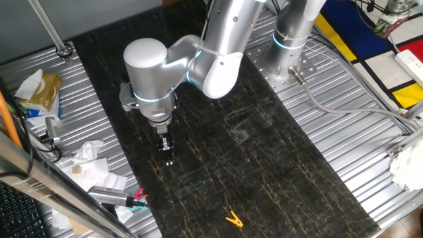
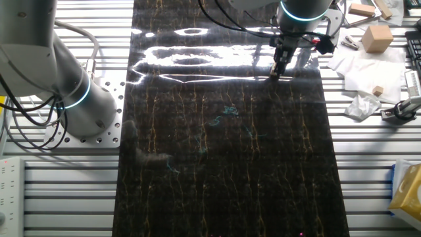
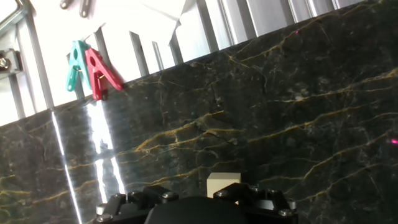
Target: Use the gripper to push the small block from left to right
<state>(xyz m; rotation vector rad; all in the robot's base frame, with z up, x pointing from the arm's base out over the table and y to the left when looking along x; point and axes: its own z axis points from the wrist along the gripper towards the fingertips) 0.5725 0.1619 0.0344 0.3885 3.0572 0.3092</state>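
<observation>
a dark marble-patterned mat (image 1: 264, 152) with gold veins runs diagonally through the middle of the frame, laid on a ribbed silver metal table (image 1: 370, 165). the small block (image 3: 222, 183), pale tan, sits on the mat at the lower centre of the hand view. a yellow-orange clip (image 1: 233, 219) lies on the mat near the bottom centre of one fixed view. at the mat's edge, upper left of the hand view, a teal clip (image 3: 78, 65) and a red clip (image 3: 101, 73) rest side by side, touching. crumpled white paper (image 1: 89, 165) lies on the table at lower left.
</observation>
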